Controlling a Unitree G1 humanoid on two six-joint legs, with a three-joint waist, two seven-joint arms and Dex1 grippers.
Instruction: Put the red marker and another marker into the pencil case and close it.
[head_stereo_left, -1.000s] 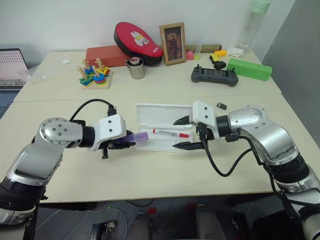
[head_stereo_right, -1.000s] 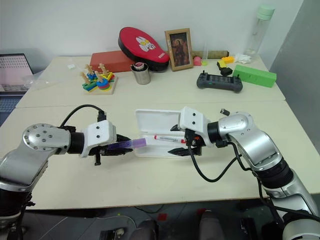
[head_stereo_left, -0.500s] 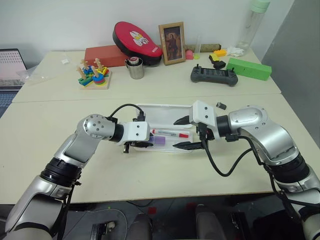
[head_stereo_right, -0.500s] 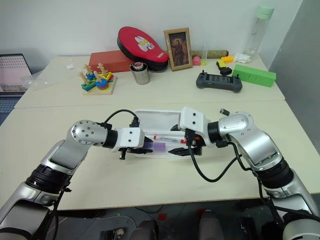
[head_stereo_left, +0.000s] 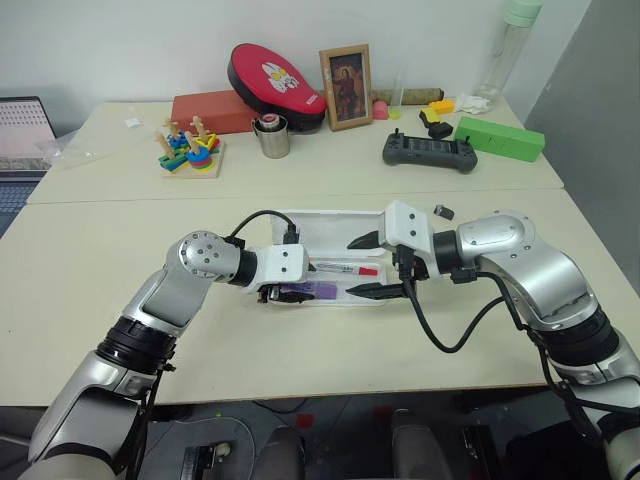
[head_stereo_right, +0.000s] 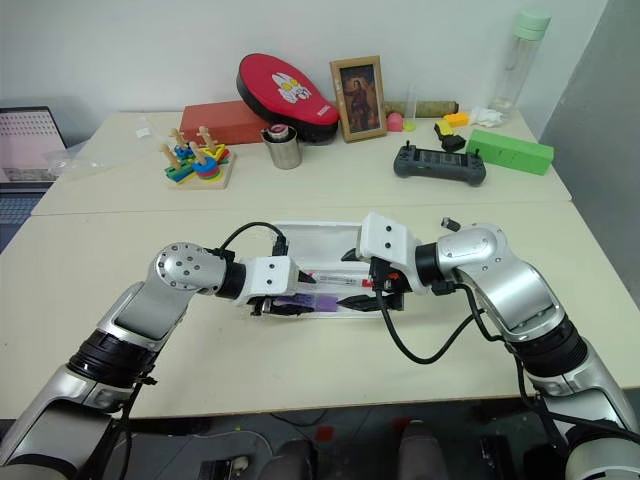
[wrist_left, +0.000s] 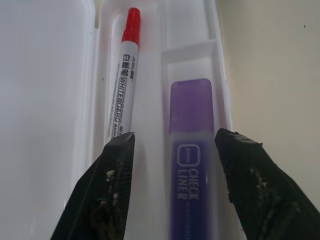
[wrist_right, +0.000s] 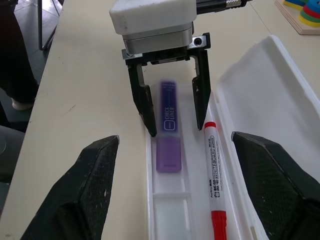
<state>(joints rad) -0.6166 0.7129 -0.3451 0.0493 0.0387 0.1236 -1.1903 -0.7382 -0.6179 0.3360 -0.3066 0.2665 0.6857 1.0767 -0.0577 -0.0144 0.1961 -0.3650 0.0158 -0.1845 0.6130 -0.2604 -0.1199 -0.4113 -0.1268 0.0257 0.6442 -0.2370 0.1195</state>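
Pale wood-toned surface carries the open case, which serves as the landmark.

The purple marker lies in the case's front compartment, flat on the tray floor. Its long axis runs along the length of the case, and its translucent cap end points toward the right pincer. The red marker lies parallel to it in the next channel back, toward the hinge, with its red cap pointing the same way. The lid lies flat, open, behind the tray.

The left pincer is seen straddling the purple marker with both fingers parted and clear of its barrel, so the marker is judged released. The right pincer hangs spread wide at the case's right end, grasping nothing.

For the step in hand, the left pincer is best lifted straight up and away along the marker's axis, so that neither finger drags the barrel out of its channel. The lid should then be swung over only once both pincers are clear, with pressure applied along the front edge.
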